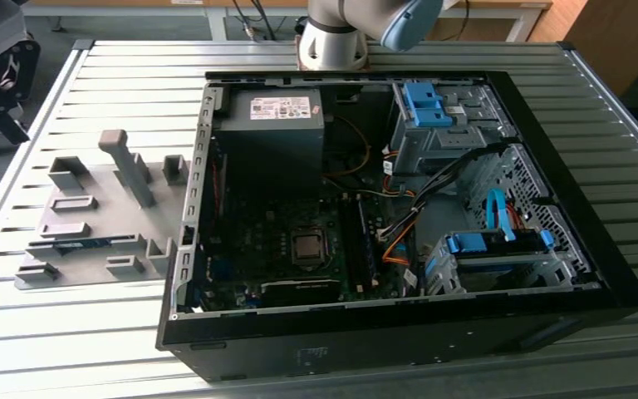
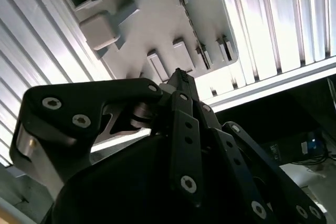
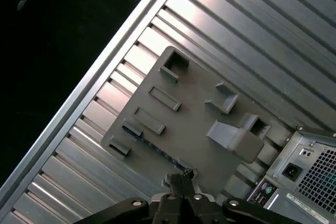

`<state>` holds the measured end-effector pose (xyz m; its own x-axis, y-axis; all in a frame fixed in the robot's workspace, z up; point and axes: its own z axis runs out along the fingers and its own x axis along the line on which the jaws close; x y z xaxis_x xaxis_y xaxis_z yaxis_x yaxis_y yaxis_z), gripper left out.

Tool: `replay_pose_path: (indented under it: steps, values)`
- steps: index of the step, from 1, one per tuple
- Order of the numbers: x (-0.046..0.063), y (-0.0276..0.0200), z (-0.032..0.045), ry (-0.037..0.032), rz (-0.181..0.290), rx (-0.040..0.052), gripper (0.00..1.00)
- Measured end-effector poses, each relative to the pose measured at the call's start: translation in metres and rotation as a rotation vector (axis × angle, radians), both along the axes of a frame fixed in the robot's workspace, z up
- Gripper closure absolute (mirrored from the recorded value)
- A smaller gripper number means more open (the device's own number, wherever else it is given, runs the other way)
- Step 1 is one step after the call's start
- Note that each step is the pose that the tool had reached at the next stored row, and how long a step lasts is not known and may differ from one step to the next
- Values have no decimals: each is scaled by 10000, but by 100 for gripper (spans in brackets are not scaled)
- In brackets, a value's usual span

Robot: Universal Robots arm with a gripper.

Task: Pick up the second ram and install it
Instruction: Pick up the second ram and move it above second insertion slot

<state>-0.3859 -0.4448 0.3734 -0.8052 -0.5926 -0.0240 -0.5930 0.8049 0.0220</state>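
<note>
The pincer (image 3: 181,178) hangs clenched and empty above the grey fixture plate (image 3: 194,103) on the counter (image 3: 252,19). The second ram (image 3: 155,149) lies on edge in a long slot of that plate. A clean pickup likely needs the jaws spread, squared across the stick's flat faces, centred mid-length, and a straight lift.

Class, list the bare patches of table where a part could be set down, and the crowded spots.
In the exterior view: bare slats below the grey fixture plate; more above it; a strip on that view's right of the computer case. Crowded: the plate's blocks, the case's inside.
</note>
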Motion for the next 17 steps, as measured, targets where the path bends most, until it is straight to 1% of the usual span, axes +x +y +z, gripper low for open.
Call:
replay_pose_path:
  steps: [17]
  values:
    - [0, 0, -11, 1, 2678, -1, 89]
